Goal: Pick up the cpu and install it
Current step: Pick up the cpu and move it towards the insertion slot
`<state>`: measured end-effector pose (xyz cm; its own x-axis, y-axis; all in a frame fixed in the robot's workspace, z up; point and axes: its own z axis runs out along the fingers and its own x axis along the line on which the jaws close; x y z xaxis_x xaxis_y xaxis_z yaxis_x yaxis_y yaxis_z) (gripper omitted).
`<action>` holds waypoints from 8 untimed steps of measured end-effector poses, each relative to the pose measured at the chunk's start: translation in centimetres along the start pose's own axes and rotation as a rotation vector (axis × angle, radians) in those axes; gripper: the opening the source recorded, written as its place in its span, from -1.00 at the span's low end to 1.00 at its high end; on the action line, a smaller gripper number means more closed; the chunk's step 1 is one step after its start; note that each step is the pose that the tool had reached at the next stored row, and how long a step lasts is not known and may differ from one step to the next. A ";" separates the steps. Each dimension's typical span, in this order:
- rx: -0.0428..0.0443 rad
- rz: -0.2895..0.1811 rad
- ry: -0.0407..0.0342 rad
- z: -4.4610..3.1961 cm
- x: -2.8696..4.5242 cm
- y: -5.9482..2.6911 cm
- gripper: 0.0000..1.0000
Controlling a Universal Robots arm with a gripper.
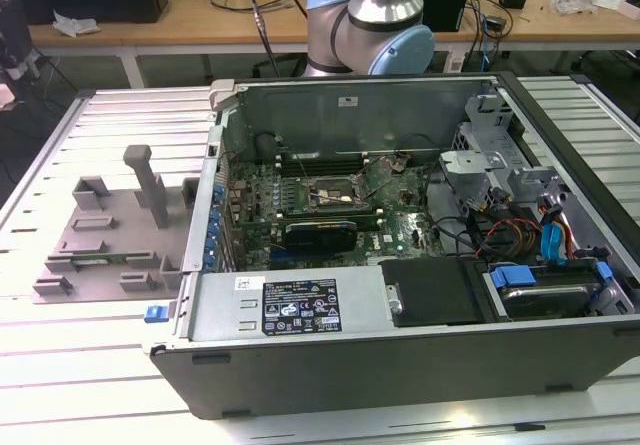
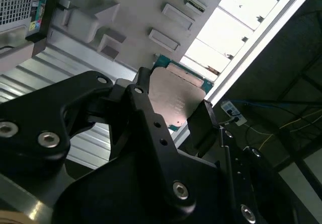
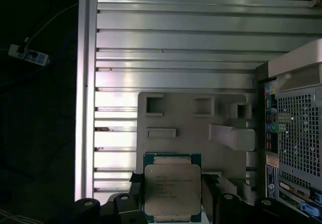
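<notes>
The black fingers (image 2: pixel 201 126) are closed on the cpu (image 2: pixel 176 100), one pressing on each of two opposite edges. The chip sits squarely between them, and its silver top faces the camera in both wrist views. In the first wrist view the held cpu hangs over the near edge of the grey parts holder (image 3: pixel 191 118). The holder lies on the ribbed metal desk (image 3: pixel 176 48), beside the open computer case (image 1: pixel 400 315).

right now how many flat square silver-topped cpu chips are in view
1: the flat square silver-topped cpu, green-rimmed, is clamped in the black gripper in both wrist views, over the grey plastic fixture tray. More could be hidden inside the open grey metal computer case.
</notes>
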<state>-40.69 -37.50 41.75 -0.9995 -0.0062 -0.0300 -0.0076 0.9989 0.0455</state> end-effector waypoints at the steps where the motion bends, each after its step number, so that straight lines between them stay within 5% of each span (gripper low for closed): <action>1: -0.0001 0.000 -0.0001 -0.27 -0.01 0.02 0.09; 8: -0.0001 0.000 -0.0001 -0.67 -0.02 0.05 0.09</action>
<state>-40.69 -37.47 42.42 -0.9995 -0.0062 -0.0301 -0.0075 0.9989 0.0455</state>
